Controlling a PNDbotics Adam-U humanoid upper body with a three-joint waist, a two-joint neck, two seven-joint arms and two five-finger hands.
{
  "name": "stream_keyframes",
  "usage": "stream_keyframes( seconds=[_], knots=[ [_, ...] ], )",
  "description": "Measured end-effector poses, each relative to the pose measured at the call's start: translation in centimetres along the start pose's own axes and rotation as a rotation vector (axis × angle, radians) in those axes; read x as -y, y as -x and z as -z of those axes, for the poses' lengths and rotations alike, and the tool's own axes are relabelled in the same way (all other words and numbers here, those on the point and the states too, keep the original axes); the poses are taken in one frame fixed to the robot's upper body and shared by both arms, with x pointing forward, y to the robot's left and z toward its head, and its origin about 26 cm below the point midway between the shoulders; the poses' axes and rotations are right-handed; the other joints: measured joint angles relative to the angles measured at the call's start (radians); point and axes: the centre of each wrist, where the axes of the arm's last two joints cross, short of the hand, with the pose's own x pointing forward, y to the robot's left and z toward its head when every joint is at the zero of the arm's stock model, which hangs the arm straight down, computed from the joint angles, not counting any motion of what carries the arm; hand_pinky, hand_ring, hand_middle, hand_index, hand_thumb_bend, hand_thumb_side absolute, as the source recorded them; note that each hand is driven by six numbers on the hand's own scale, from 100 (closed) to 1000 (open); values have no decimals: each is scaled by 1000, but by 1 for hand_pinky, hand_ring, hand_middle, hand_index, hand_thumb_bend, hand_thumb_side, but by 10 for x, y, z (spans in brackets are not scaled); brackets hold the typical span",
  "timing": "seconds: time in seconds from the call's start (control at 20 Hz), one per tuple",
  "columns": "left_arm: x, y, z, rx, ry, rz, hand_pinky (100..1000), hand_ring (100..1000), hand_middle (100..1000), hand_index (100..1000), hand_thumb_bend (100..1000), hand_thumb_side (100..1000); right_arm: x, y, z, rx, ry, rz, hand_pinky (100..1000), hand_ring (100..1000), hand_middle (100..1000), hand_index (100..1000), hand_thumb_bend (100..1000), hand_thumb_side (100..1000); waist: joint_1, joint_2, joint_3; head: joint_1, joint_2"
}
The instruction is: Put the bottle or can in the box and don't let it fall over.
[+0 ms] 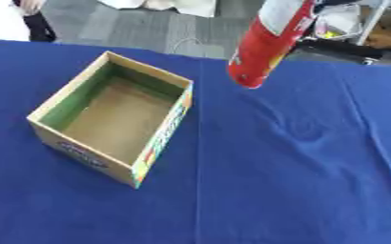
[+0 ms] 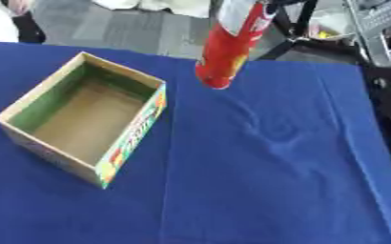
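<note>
A tall red can [image 1: 267, 45] with a white band near its top hangs tilted in the air at about one o'clock, its lower end well above the blue-covered worktop [image 1: 299, 181] and its top running out of view at the upper edge. Whatever carries it is mostly cut off there; a little black shows beside the can's top in the right eye view, and whether that hand is clenched or released cannot be told. The open cardboard box [image 1: 115, 119] sits at about nine o'clock, empty, with green inner walls and printed sides. The can is outside the box, off toward its two o'clock corner and apart from it.
</note>
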Motion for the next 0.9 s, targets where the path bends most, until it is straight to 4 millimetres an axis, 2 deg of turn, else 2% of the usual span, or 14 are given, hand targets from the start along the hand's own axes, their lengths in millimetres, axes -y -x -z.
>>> stream_keyframes(
  seconds=[0.35,0.7,0.9],
  knots=[
    [1,-1,1,-6,22,4,365,748,662,700,171,818,-25,-25,37,100,3,60,100,100,100,133,100,100,-20,-8,32,-26,5],
    [3,-3,6,9,53,3,366,747,660,699,169,815,-40,-48,64,168,13,56,100,100,100,130,100,100,-42,-8,75,-51,7],
    [4,-5,9,21,65,1,365,747,660,699,171,820,-51,-53,75,196,-11,30,100,100,100,130,100,100,-57,-5,101,-69,5]
  ],
)
